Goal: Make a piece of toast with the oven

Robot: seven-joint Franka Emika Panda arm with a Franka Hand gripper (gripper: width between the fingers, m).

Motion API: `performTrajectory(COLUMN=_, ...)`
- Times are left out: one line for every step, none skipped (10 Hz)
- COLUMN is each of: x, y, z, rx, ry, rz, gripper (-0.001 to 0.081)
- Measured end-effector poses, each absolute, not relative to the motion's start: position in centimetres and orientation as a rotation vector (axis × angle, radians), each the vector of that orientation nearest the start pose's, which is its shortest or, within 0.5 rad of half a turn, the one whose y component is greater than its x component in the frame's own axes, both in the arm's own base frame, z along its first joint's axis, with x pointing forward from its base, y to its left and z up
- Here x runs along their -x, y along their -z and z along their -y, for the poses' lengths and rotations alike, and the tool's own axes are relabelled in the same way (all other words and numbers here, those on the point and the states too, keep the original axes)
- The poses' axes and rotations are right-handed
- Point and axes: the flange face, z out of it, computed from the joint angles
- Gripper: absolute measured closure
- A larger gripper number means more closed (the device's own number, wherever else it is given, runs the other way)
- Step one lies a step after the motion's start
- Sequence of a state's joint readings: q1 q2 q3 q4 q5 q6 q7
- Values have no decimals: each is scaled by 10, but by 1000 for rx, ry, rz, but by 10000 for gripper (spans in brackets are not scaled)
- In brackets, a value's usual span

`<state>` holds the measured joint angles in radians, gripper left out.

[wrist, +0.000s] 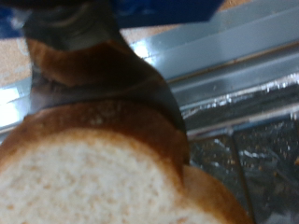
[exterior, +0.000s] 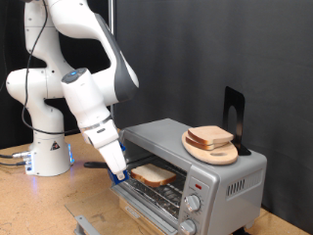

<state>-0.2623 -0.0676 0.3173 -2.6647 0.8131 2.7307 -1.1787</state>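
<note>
Piece of toast (exterior: 154, 175), pale with brown crust, lying flat on the spatula's blade over the wire rack inside the oven (exterior: 196, 166), centre-right of the exterior view, door (exterior: 147, 204) folded down. Fills the lower half of the wrist view, very close. Tool (exterior: 119, 172) at the slice's left edge; fingertips hidden, so clenched or released cannot be told. Best done slowly: slice kept level, pushed fully onto the rack, clear of the door. Upper right: two stacked bread slices (exterior: 210, 136) on a wooden plate (exterior: 209, 151) atop the oven.
</note>
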Motion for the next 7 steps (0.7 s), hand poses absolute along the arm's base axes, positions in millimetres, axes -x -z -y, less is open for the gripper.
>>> performTrajectory(x=-421, y=-263, z=7, rx=2808, ry=417, rz=743, gripper=478)
performTrajectory(x=-419, y=-258, z=10, rx=2815, ry=398, rz=762, gripper=478)
performTrajectory(x=-416, y=-254, z=15, rx=2819, ry=382, rz=778, gripper=479)
performTrajectory(x=-413, y=-252, z=20, rx=2820, ry=373, rz=788, gripper=479)
performTrajectory(x=-410, y=-250, z=24, rx=2819, ry=365, rz=790, gripper=481)
performTrajectory(x=-410, y=-249, z=28, rx=2817, ry=360, rz=780, gripper=482)
performTrajectory(x=-409, y=-249, z=29, rx=2811, ry=352, rz=770, gripper=482)
